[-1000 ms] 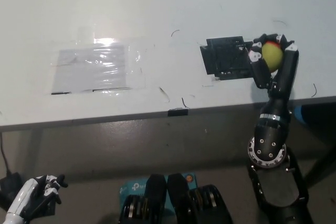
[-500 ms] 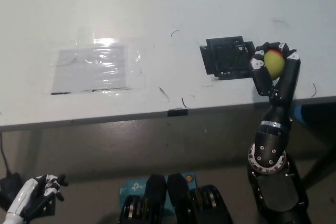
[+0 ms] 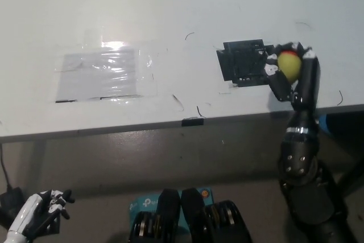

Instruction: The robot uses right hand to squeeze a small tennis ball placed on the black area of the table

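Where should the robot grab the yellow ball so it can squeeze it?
Around its round middle, as the black right hand does now: fingers wrapped over the tennis ball from the right, beside the black area. A ball has no handle, so opposite sides work best. The white left hand rests low.

Table: white top [image 3: 170, 4], front edge running across the lower middle, surface marked with small dark scuffs.
Left of centre: clear plastic sheet [image 3: 102, 75], lying flat, glaring.
Right: black area [image 3: 243, 62], near front edge.
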Controlling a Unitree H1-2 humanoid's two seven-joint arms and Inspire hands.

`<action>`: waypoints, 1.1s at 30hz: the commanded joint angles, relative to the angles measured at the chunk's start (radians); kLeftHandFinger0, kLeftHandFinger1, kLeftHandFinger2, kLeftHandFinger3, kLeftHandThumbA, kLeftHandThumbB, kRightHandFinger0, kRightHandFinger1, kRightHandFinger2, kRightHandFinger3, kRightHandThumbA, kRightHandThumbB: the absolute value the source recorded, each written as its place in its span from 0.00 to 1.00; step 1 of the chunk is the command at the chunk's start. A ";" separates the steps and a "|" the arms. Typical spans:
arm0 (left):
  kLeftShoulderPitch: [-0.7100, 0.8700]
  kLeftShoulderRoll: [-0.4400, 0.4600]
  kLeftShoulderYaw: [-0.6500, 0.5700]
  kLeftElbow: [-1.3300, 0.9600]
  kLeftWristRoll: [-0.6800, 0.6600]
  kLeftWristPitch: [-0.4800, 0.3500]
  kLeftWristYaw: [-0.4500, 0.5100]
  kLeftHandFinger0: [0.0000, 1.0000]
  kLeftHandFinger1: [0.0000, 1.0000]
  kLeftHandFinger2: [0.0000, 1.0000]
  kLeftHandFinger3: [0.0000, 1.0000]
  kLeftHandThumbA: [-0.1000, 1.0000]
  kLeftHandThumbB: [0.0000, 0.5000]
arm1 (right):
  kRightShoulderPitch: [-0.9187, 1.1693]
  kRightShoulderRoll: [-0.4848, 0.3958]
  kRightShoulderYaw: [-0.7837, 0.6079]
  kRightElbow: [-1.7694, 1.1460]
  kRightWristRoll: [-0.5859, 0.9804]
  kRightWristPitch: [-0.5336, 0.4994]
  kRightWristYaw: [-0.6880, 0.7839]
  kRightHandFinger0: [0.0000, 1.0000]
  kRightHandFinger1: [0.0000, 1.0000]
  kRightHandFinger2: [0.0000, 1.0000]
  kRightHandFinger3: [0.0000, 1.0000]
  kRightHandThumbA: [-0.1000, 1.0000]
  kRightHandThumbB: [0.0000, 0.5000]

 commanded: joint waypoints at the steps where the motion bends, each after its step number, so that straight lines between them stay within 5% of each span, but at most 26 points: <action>1: -0.001 0.023 0.007 -0.017 -0.002 -0.010 -0.008 0.02 0.09 0.26 0.42 0.71 0.90 | -0.097 -0.084 0.069 0.018 -0.120 0.054 0.100 0.00 0.00 0.31 0.24 0.00 0.63; 11: -0.001 0.027 0.006 -0.015 0.000 -0.015 -0.010 0.01 0.10 0.27 0.40 0.71 0.91 | -0.135 -0.156 0.227 0.134 -0.219 0.101 0.129 0.00 0.01 0.39 0.20 0.00 0.58; 13: -0.002 0.025 0.007 -0.018 -0.008 -0.009 -0.015 0.00 0.08 0.25 0.39 0.71 0.91 | -0.135 -0.165 0.268 0.155 -0.252 0.144 0.181 0.00 0.08 0.45 0.23 0.00 0.37; 16: -0.008 0.027 0.006 -0.008 -0.004 -0.024 -0.017 0.00 0.08 0.25 0.40 0.72 0.92 | -0.153 -0.172 0.321 0.210 -0.298 0.150 0.171 0.00 0.16 0.54 0.38 0.00 0.39; 18: -0.008 0.025 0.007 -0.011 -0.003 -0.016 -0.016 0.00 0.08 0.24 0.38 0.69 0.88 | -0.175 -0.172 0.379 0.266 -0.342 0.237 0.247 0.00 0.25 0.61 0.49 0.00 0.19; 21: -0.010 0.025 0.007 -0.003 -0.002 -0.022 -0.019 0.01 0.08 0.24 0.38 0.70 0.90 | -0.193 -0.164 0.404 0.325 -0.338 0.245 0.247 0.00 0.23 0.54 0.24 0.00 0.02; 25: -0.007 0.025 0.003 -0.014 0.003 -0.008 -0.020 0.00 0.06 0.22 0.36 0.68 0.88 | -0.224 -0.152 0.429 0.401 -0.338 0.257 0.243 0.00 0.22 0.57 0.25 0.00 0.00; 26: -0.006 0.024 0.004 -0.013 -0.001 -0.008 -0.021 0.00 0.06 0.22 0.37 0.68 0.87 | -0.231 -0.151 0.432 0.413 -0.338 0.256 0.239 0.03 0.28 0.64 0.38 0.00 0.08; 27: -0.002 0.022 0.004 -0.018 -0.001 -0.011 -0.020 0.00 0.06 0.22 0.37 0.68 0.87 | -0.235 -0.152 0.434 0.416 -0.340 0.256 0.239 0.01 0.26 0.58 0.42 0.00 0.05; 29: -0.001 0.024 0.004 -0.019 -0.004 -0.006 -0.024 0.00 0.07 0.23 0.35 0.68 0.87 | -0.248 -0.150 0.437 0.428 -0.339 0.263 0.249 0.00 0.20 0.47 0.38 0.00 0.03; 30: 0.003 0.022 0.006 -0.023 -0.008 -0.006 -0.025 0.00 0.07 0.23 0.34 0.67 0.87 | -0.253 -0.148 0.439 0.442 -0.342 0.260 0.235 0.00 0.17 0.44 0.28 0.00 0.04; 33: 0.007 0.022 0.007 -0.019 -0.018 -0.015 -0.031 0.00 0.05 0.21 0.33 0.65 0.83 | -0.269 -0.149 0.442 0.467 -0.342 0.242 0.218 0.00 0.15 0.46 0.20 0.00 0.07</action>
